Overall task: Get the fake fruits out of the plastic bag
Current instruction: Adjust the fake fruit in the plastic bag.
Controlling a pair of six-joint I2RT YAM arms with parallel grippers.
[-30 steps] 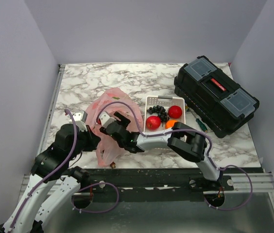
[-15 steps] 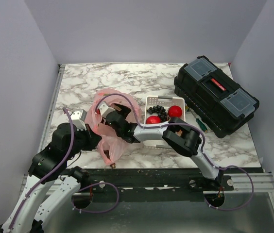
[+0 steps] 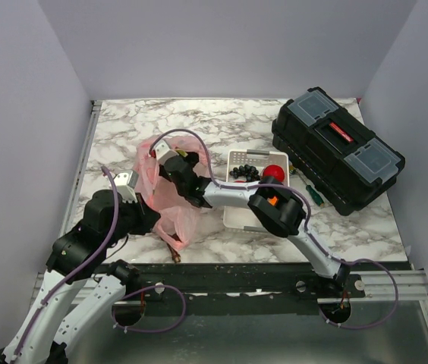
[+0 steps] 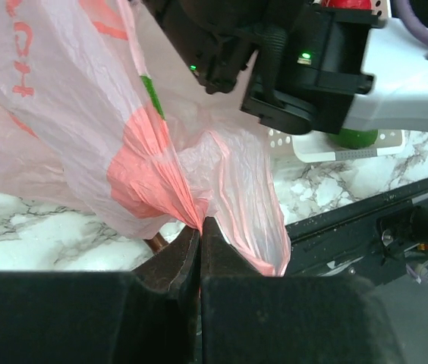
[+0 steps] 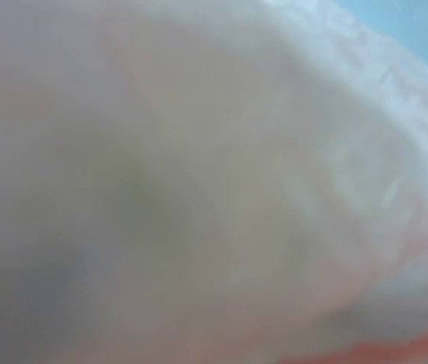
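The bag point(image 3: 162, 203) stands crumpled just ahead of the left gripper point(image 4: 199, 236), which is clamped tight on a pinched fold of its raised film, with only pink plastic between the jaws; the mouth of the bag opens up and away from that pinch, and the right gripper point(image 3: 177, 162) is pushed into it from the tray side. We cannot tell whether the right gripper's jaws are spread or closed, or whether they have anything; its own camera shows only blurred pink film pressed close, with a dim darker patch that may or may not be a fruit. Behind the right gripper's wrist lies the tray point(image 3: 234, 218), where the grapes point(image 3: 244, 173) and the apple point(image 3: 275, 173) sit already out of the bag; a green fruit point(image 4: 354, 139) shows there too, under the right forearm. Beyond that arm the toolbox point(image 3: 335, 148) sits on the table point(image 3: 123, 129).

We judge the step in hand to be a reach into the bag for whatever is left. To do it well we hold the left pinch firm and high, so the film is taut and the mouth does not collapse round the right fingers; we go in with jaws wide and close only on something solid, not on a fold of plastic; if film lifts with the fruit, the left gripper should pull against it, away from the tray.
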